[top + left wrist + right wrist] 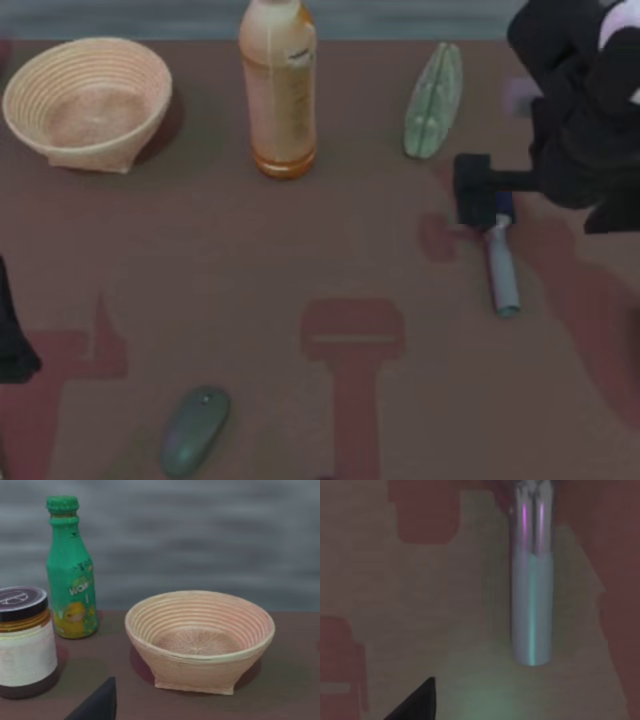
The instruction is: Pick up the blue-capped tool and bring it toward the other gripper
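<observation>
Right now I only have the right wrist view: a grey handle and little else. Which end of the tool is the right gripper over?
Observer: In the top view the right gripper sits at the navy-cap end of the blue-capped tool, on the table's right side.
Operator: Lifted?
Observer: It looks flat on the table, handle pointing away from the green leaf-shaped piece.
Operator: Left arm?
Observer: The left arm is parked at the top view's left edge; its wrist view faces the wicker basket.
</observation>
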You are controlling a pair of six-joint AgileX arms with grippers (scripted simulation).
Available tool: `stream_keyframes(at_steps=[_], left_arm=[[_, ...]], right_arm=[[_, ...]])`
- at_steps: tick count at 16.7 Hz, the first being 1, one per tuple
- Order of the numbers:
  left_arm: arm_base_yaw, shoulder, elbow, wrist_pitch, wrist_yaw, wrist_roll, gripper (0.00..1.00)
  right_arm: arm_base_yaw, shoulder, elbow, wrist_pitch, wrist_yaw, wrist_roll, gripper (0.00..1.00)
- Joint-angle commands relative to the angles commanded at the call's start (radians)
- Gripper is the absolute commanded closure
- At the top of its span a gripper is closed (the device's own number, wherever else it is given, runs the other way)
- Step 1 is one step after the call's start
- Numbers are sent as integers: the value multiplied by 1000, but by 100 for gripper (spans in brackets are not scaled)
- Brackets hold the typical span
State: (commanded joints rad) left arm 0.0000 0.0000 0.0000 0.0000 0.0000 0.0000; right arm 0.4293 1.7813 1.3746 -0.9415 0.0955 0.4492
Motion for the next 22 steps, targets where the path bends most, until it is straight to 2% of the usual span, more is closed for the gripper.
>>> stream_keyframes(at_steps=[5,11,14,19,22], left_arm=[[0,0,0,0,0,0,0],[0,0,0,0,0,0,0],[0,0,0,0,0,0,0],[0,0,0,0,0,0,0],[0,0,0,0,0,0,0]], right_arm=[[42,174,123,-116,17,44,0],[38,179,121,-114,16,44,0],[34,211,82,-46,17,37,0],[19,310,-25,172,17,24,0],[15,341,-56,227,17,20,0]])
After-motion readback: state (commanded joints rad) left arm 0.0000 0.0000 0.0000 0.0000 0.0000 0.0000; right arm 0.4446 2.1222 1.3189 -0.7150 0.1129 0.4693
